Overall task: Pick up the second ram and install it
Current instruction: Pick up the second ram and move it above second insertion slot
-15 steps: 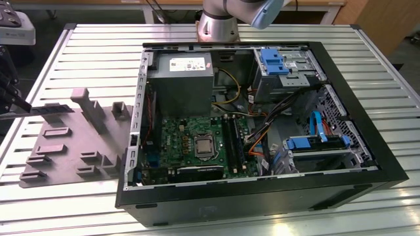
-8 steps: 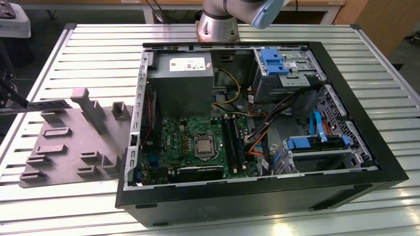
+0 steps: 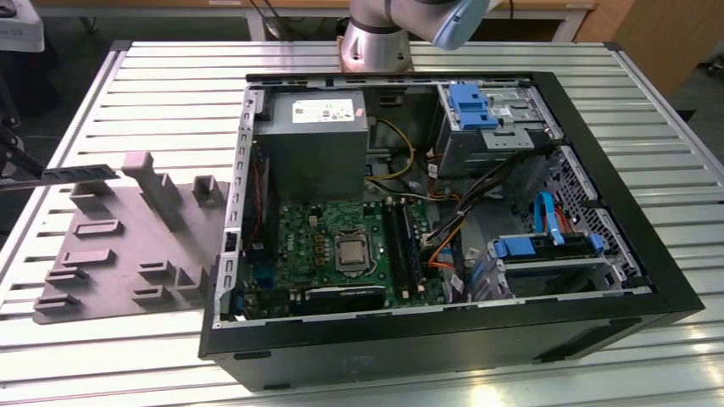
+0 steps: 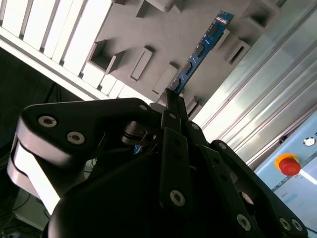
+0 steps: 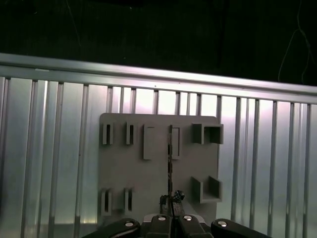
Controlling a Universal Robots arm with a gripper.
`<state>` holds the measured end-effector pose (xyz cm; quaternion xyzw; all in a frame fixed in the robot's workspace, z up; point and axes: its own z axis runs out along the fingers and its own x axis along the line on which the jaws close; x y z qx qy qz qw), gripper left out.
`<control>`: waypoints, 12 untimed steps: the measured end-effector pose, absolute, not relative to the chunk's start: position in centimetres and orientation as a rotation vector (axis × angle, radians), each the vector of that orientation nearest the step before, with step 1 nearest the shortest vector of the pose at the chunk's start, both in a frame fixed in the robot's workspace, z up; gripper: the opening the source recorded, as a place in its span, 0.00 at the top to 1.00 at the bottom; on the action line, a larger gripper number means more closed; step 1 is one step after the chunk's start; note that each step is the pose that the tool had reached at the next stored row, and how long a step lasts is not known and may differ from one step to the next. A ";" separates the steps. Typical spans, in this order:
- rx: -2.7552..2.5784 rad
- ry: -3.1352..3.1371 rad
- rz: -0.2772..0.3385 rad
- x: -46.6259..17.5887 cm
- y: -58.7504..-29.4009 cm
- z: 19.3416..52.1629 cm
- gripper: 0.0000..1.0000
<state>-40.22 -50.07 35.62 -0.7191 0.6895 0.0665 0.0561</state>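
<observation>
The second ram (image 4: 200, 49) is a thin blue circuit board with dark chips, pinched at one end between my gripper's (image 4: 173, 99) shut black fingers (image 4: 174, 144). It hangs in the air over the grey plastic tray (image 4: 168, 34), clear of the tray's blocks. In the first wrist view the second ram (image 5: 170, 168) shows edge-on as a thin dark line rising from the gripper (image 5: 171, 206) above the tray (image 5: 158, 144). In the exterior view the second ram (image 3: 81, 173) is a dark horizontal strip above the tray (image 3: 114, 254), at the exterior view's left of the computer case.
The open black computer case (image 3: 453, 339) lies on the slatted metal table (image 3: 169, 76). Inside are the green motherboard (image 3: 311, 237) with long black slot rails (image 3: 402, 246), a grey power supply (image 3: 311, 144), cables and blue drive caddies (image 3: 531, 248). A red button (image 4: 288, 163) sits beside the table.
</observation>
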 end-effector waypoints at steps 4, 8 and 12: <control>-2.178 2.088 0.205 -40.2 -50.1 36.1 0.89; -2.175 2.085 0.209 -40.2 -50.1 36.5 0.89; -2.173 2.083 0.212 -40.2 -50.1 36.9 0.89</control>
